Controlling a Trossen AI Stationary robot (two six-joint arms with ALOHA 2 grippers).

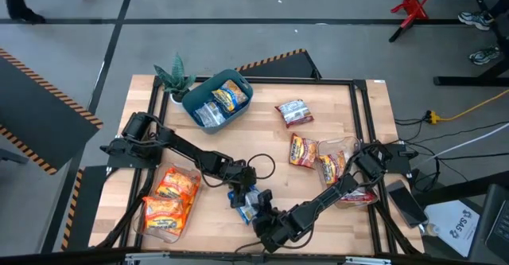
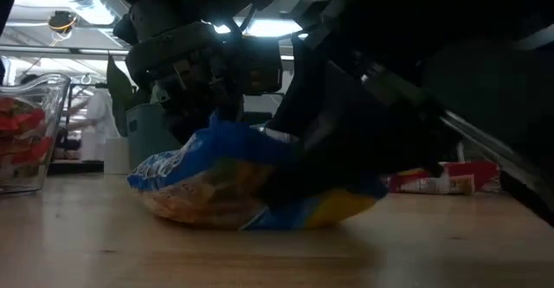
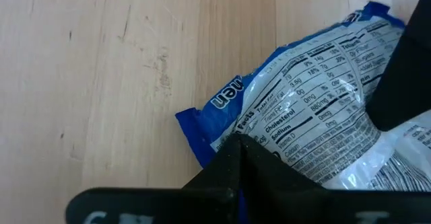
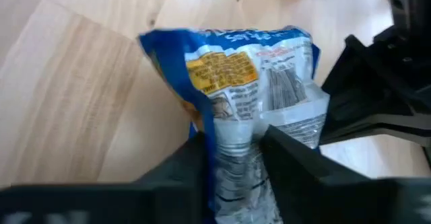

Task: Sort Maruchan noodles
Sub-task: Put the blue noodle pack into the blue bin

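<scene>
While both claws pinch one blue packet (image 1: pixel 248 202) — left claw (image 1: pixel 238 192), right claw (image 1: pixel 261 215) — two sit binned.

Both dark arms reach toward six o'clock, meeting at the table's near edge. Left gripper (image 1: pixel 241 192) is closed; right gripper (image 1: pixel 256 210) has its fingers (image 4: pixel 192 160) partly open.

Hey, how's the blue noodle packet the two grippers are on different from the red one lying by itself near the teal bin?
The blue packet sits at the table's near edge; the red packet lies toward the far side, right of the teal bin. The blue packet is pinched by the left gripper and the right gripper; nothing touches the red one. The blue packet is bunched up, the red one lies flat. Both are crinkly plastic noodle packets.
</scene>
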